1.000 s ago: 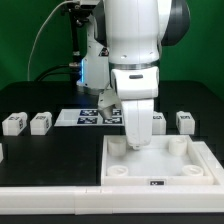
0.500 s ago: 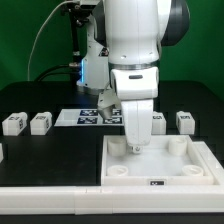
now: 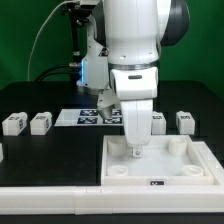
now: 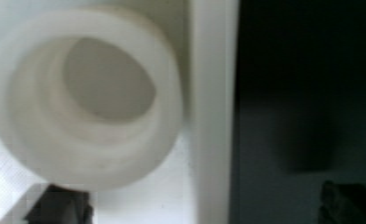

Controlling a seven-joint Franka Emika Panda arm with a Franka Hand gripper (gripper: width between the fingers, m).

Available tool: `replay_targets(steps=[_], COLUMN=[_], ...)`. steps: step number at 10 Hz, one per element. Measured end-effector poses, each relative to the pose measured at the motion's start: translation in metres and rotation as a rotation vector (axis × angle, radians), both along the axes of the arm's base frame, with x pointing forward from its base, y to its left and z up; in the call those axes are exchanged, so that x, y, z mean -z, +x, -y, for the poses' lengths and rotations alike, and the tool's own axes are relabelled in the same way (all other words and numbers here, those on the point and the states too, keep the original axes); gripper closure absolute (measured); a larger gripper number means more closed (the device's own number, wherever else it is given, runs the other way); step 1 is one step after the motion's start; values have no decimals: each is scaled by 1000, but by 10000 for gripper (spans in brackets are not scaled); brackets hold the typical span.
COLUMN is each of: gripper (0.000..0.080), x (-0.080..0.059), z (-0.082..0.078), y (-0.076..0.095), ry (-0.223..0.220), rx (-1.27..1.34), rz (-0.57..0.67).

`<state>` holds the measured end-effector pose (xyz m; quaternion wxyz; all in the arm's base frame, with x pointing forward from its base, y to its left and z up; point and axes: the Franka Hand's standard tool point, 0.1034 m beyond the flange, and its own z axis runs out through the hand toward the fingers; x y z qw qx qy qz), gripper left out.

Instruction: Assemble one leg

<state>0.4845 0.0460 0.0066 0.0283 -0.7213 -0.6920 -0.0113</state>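
The large white square tray-like part (image 3: 160, 168) lies at the front, with round corner sockets. My gripper (image 3: 134, 152) points down at its far edge near the far-left socket, fingertips almost on the part. In the wrist view the gripper (image 4: 201, 205) is open and empty. One dark fingertip (image 4: 55, 205) is over the white surface beside a round socket (image 4: 91, 100), the other (image 4: 349, 203) over the black table, so the fingers straddle the part's edge. Small white legs with tags lie on the table: two at the exterior view's left (image 3: 13, 124) (image 3: 40, 122), two at its right (image 3: 184, 121) (image 3: 157, 119).
The marker board (image 3: 80, 117) lies flat behind the gripper, partly hidden by the arm. A long white bar (image 3: 50, 195) runs along the front of the table. A small white piece shows at the exterior view's left edge (image 3: 2, 152).
My gripper has opened at the far edge of the tray-like part. The legs and the part have not moved.
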Motion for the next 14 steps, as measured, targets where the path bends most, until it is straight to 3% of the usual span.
replay_targets(steps=[2,7,12,13,14], gripper=[151,151,151,151,151], x=[-1,-46,-45,-45,-45], z=[0,-12,-13,-14,-17], y=[0,-13,-14,-15,-25], ry=[-1,-21,-21,-17,0], rx=[6,152,236,341,620], rz=[-1,32,25,23,23])
